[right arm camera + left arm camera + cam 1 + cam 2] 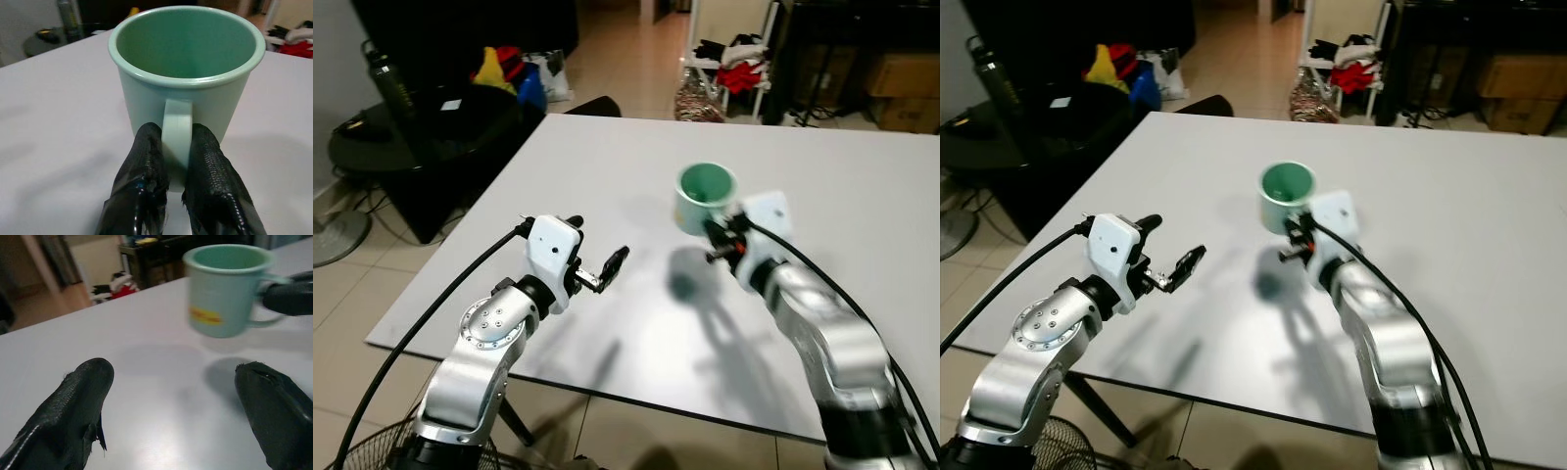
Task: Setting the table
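Green mug pinched by handle between right gripper fingers, lifted off table. Probably light, rigid, glossy: slip risk. Left gripper spread, empty, facing mug.

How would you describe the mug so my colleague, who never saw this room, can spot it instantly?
Find the big white table. Above its middle, the right gripper holds the mug by its handle, its shadow on the tabletop below. It is pale mint green, with a yellow mark on its side, the one colourful thing over the white surface.

A plain white table carries shadows.
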Robot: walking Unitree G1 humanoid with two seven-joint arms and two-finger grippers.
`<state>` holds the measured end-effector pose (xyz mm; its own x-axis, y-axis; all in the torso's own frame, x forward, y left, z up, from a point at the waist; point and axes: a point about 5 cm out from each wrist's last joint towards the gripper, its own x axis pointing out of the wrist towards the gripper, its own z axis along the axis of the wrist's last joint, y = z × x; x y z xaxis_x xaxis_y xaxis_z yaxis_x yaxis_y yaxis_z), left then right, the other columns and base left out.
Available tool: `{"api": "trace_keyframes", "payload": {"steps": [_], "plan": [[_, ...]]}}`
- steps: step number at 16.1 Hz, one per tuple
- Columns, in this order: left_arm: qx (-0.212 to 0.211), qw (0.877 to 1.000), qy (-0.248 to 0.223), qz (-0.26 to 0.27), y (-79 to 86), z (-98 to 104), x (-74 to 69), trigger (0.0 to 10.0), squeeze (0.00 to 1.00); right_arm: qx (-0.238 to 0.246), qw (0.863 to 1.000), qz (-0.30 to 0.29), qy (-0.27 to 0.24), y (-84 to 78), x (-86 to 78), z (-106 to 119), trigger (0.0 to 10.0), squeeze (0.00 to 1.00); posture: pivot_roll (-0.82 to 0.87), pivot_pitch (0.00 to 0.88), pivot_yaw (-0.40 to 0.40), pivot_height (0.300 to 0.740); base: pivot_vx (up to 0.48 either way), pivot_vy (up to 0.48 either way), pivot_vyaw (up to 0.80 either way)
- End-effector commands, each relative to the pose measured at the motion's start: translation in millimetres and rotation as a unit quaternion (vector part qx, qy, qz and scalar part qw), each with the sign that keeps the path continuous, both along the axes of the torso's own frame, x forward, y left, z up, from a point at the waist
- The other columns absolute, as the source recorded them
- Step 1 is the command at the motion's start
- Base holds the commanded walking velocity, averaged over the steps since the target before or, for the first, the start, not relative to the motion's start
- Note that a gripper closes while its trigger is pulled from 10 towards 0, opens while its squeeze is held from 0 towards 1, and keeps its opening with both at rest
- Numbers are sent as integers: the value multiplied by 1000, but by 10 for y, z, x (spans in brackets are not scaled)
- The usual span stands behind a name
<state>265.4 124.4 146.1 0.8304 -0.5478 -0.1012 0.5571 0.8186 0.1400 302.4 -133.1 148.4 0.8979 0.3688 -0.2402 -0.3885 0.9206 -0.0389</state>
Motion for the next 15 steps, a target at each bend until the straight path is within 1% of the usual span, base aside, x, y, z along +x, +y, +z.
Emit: {"api": "trace_keyframes", "payload": {"steps": [1, 2, 3, 5, 6, 9, 13, 14, 15], "plan": [[2, 1000, 3, -22, 3, 36, -24, 10000, 0, -6, 999, 38, -2, 84, 102, -28, 10000, 0, 58, 0, 101, 740, 0, 0, 0], [3, 999, 13, -37, 7, 23, -54, 10000, 0, -23, 998, 60, 2, 124, 183, -84, 10000, 0, 60, 0, 101, 740, 0, 0, 0], [6, 998, 32, -57, 12, -8, -107, 10000, 0, -36, 996, 81, 12, 160, 302, -159, 10000, 0, 68, 0, 100, 740, 0, 0, 0], [6, 996, 53, -75, -1, -44, -185, 10000, 0, -50, 994, 99, 25, 176, 447, -242, 10000, 0, 79, 0, 96, 740, 0, 0, 0], [6, 996, 54, -76, -3, -47, -196, 10000, 0, -53, 993, 99, 25, 176, 476, -247, 10000, 0, 79, 0, 96, 740, 0, 0, 0], [7, 995, 62, -76, 12, -40, -245, 10000, 0, -40, 993, 110, 30, 216, 640, -235, 10000, 0, 97, 0, 79, 740, 0, 0, 0], [10, 995, 68, -73, 18, -40, -282, 10000, 0, -39, 991, 122, 34, 281, 690, -316, 10000, 0, 102, 0, 74, 740, 0, 0, 0], [9, 995, 69, -73, 9, -39, -285, 10000, 0, -40, 992, 113, 37, 277, 698, -337, 10000, 0, 102, 0, 74, 740, 0, 0, 0], [9, 995, 69, -74, -2, -38, -284, 10000, 0, -49, 993, 97, 37, 256, 708, -362, 10000, 110, 102, 0, 74, 740, 0, 0, 0]]}}
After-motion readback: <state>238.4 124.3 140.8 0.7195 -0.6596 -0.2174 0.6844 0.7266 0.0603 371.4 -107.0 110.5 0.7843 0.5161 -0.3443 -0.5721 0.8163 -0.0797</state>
